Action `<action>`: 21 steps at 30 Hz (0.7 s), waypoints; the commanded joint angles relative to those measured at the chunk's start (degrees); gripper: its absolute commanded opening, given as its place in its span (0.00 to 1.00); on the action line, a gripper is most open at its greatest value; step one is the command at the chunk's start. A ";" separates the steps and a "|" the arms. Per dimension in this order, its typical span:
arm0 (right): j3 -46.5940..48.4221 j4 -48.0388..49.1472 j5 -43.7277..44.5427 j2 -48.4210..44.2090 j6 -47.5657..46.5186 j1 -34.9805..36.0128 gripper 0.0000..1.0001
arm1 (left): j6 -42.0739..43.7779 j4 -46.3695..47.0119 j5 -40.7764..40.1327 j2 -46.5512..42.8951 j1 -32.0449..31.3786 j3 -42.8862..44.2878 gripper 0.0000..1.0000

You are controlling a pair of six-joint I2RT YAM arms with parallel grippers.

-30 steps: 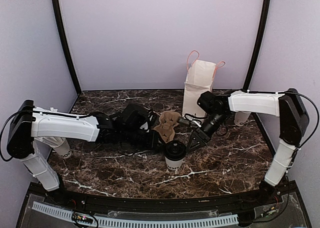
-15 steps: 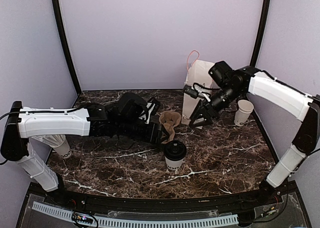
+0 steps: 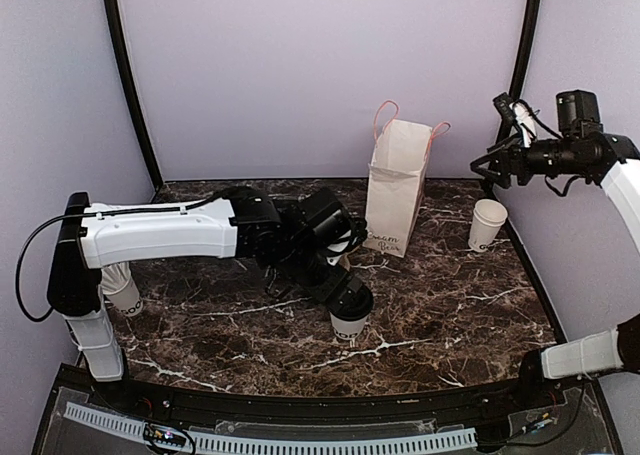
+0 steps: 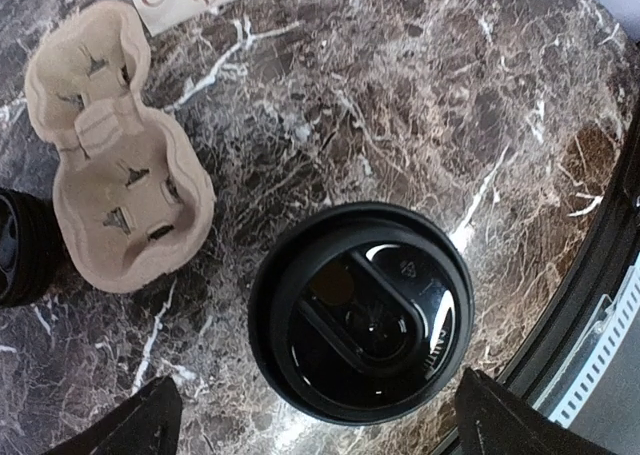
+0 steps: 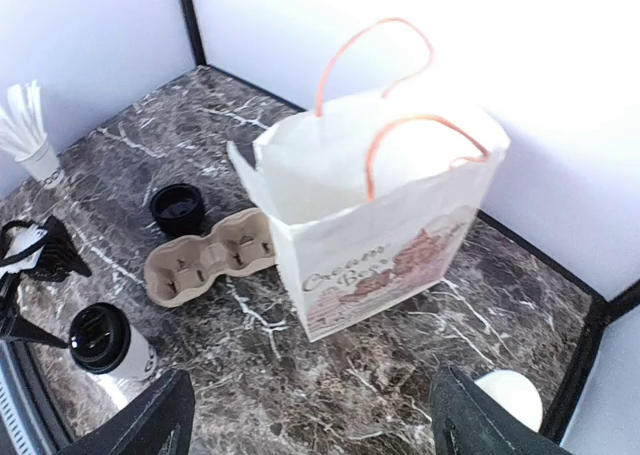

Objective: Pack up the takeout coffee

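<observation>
The takeout coffee [image 3: 349, 313], a small white paper cup with a round black plastic lid, stands upright on the dark marble table [image 3: 460, 305], about midway across and toward the near edge. The left gripper [image 4: 325, 420] hangs right over it with its fingers [image 4: 140, 420] spread wide, one on each side of the lid and clear of it. It grasps nothing, and the cup stands on its own. From up there I can't quite say how far down past the lid the tips reach.

Just beyond the cup lies a brown moulded pulp cup carrier [image 4: 115, 165], empty side up. A small round black piece [image 5: 178, 207] sits at its left end, perhaps a spare lid. The white paper bag with orange handles [image 3: 395, 190] stands open beyond the carrier and a little to the right. A plain white paper cup [image 3: 488, 223] without a lid stands to the right of the bag. A white cup holding white straws [image 5: 35, 155] sits far off to the left.

The right gripper [image 5: 320, 420] is raised high at the far right, its fingers apart and holding nothing.
</observation>
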 commanded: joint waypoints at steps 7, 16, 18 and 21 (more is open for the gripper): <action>-14.24 18.13 8.78 -3.58 8.77 -9.90 0.87 | -0.19 -6.45 5.37 3.09 -0.09 5.49 0.92; -16.07 18.37 2.58 -3.04 8.70 -9.88 0.87 | -0.10 -7.29 5.62 6.04 -0.09 8.97 0.89; -16.40 18.59 1.70 -3.13 8.70 -9.88 0.87 | -0.03 -8.21 5.32 7.31 -0.09 10.38 0.90; -16.55 18.60 0.83 -3.02 8.78 -9.87 0.87 | 0.06 -8.82 4.96 8.96 -0.09 12.06 0.91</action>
